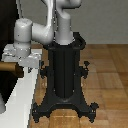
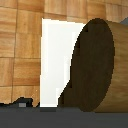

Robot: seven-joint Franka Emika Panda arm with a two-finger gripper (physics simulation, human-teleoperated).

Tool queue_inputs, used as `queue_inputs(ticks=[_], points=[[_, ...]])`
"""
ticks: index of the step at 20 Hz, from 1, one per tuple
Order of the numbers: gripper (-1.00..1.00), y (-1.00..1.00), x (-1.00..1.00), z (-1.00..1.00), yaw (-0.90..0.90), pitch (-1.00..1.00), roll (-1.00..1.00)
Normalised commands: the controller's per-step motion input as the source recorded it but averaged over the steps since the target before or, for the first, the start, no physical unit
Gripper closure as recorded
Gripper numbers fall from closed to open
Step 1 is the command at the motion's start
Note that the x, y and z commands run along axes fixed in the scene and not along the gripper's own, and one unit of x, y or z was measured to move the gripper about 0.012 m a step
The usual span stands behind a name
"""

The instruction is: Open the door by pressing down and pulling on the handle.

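Progress looks early: the gripper (image 1: 22,59) sits right at the handle (image 1: 11,68) at about nine o'clock in the exterior view, yet the door (image 1: 7,30) and its white frame (image 1: 20,100) give no clear sign of having swung, so pressing and pulling seem left to do. Whether the jaws are wide or closed cannot be told. The handle's long axis runs level toward three o'clock, and in the wrist view its round end (image 2: 92,67) faces the camera closely.

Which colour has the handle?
Tan wood brown, its end face darker; the handle shows best in the wrist view.
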Motion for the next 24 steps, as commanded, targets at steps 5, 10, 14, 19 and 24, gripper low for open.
queue_inputs(ticks=[5, 10, 14, 19, 24], points=[[-1.00, 0.00, 0.00, -0.40, 0.00, 0.00, 0.00], [-1.00, 0.00, 0.00, -0.40, 0.00, 0.00, 0.00], [-1.00, 0.25, 0.00, 0.00, 0.00, 0.00, 0.00], [-1.00, 0.00, 0.00, 0.00, 0.00, 0.00, 0.00], [-1.00, 1.00, 0.00, 0.00, 0.00, 0.00, 0.00]])
